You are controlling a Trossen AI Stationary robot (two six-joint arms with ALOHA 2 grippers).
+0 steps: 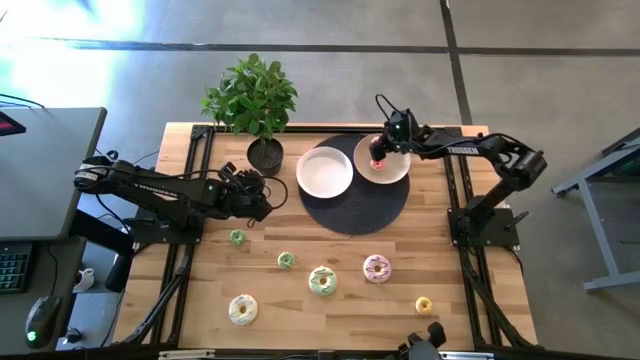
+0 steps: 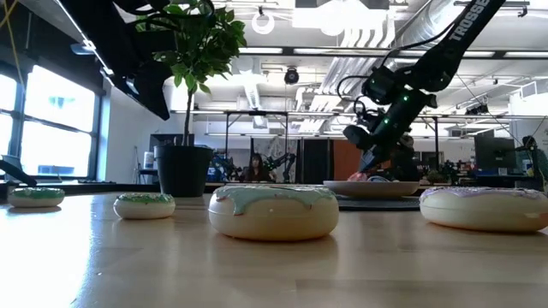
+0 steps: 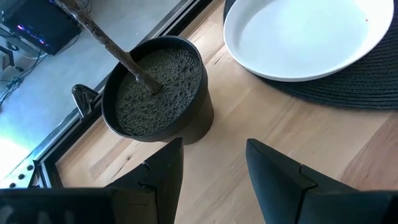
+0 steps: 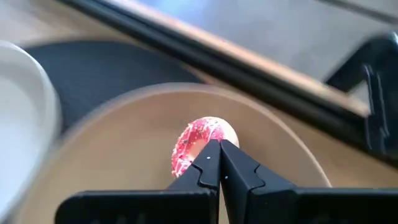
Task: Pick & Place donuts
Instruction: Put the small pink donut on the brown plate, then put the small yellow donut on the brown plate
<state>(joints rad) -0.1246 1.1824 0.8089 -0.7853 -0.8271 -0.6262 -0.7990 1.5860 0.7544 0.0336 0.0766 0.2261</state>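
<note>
Setting: wooden table [image 1: 330,310] on a grey concrete floor; the low view looks past it into an open workshop with ceiling ducts and windows.

Fixtures on the table:
- Potted plant [image 1: 254,105] in a dark pot [image 3: 157,93], at the far edge, left of centre.
- Round dark mat [image 1: 352,212], far centre, carrying two plates.
- White plate [image 1: 324,171] on the mat's left part, holding nothing visible.
- Tan plate [image 1: 392,167] on the mat's right part, overlapping its far edge.

Donuts, seven counted in the high view:
- Pink-red donut [image 4: 199,144], tiny, tilted on edge over the tan plate, pinched by the right gripper; whether it touches the plate cannot be told.
- Green donut [image 1: 237,237], tiny, on bare wood near the left gripper.
- Second green donut [image 1: 286,260], tiny, right of and nearer than the first.
- Green-cream donut [image 1: 322,281], larger, centre of the near half.
- Pink donut [image 1: 376,268], larger, just right of the green-cream one.
- Pale yellow donut [image 1: 243,309], larger, near the front edge, left side.
- Orange-yellow donut [image 1: 423,305], tiny, near the front edge, right side.

Arms:
- Right gripper [image 4: 219,163]: over the tan plate, fingers closed together on the rim of the pink-red donut.
- Left gripper [image 3: 214,180]: well above bare wood, on the near side of the pot and left of the white plate, fingers spread apart and holding nothing.
</note>
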